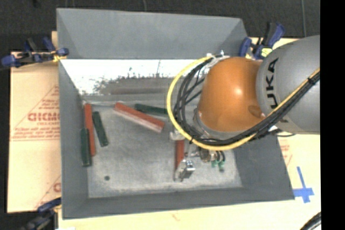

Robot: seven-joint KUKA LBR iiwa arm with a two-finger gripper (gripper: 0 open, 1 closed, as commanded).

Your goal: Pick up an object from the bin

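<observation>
gripper (187, 168) is seen at the lower end of a thin red stick (179, 152) lying right of the middle of the bin (135, 169), jaw state cannot be told; stick is judged light, stiff, best gripped across mid-length.

I am looking down into the grey bin (70, 132), with my arm reaching in from the right and its orange cover (232, 94) sitting over the bin's right half. The gripper (186, 168) is hanging low at the front right of the floor, right against an upright red stick (178, 152). A long red stick (139, 117) and a dark green stick (152, 110) are lying side by side mid-bin. At the left, a slim red stick (89, 129) is lying between a short green stick (99, 129) and a left-hand green stick (85, 148).
</observation>
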